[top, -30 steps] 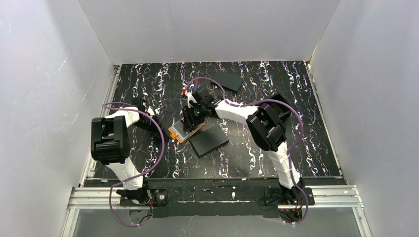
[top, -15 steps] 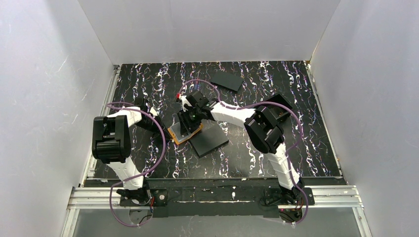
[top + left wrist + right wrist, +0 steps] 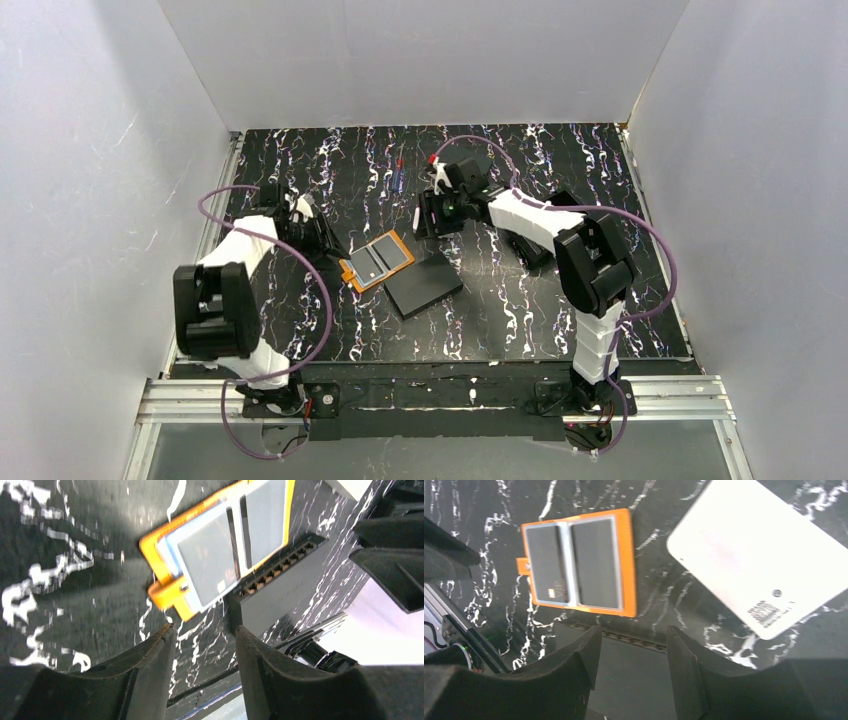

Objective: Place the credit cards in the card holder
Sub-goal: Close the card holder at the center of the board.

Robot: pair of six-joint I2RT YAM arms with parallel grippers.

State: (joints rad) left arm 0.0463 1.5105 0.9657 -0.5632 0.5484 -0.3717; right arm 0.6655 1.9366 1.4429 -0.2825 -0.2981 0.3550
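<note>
The orange card holder lies open and flat on the table, its clasp tab toward my left gripper. Two dark grey credit cards sit inside it, one in each half. My left gripper is just left of the holder and open; in the left wrist view the left gripper has only bare table between its fingers, a little short of the card holder. My right gripper hangs behind and to the right of the holder, open and empty. In the right wrist view the right gripper is clear of the card holder.
A flat black box lies against the holder's near right edge. A pale flat rectangle with a printed label lies further right in the right wrist view. A small red and blue pen-like thing lies at the back. White walls close in three sides.
The right gripper has lifted off the holder and drawn back to the right. The left gripper has opened and risen. The holder now lies uncovered and open.
</note>
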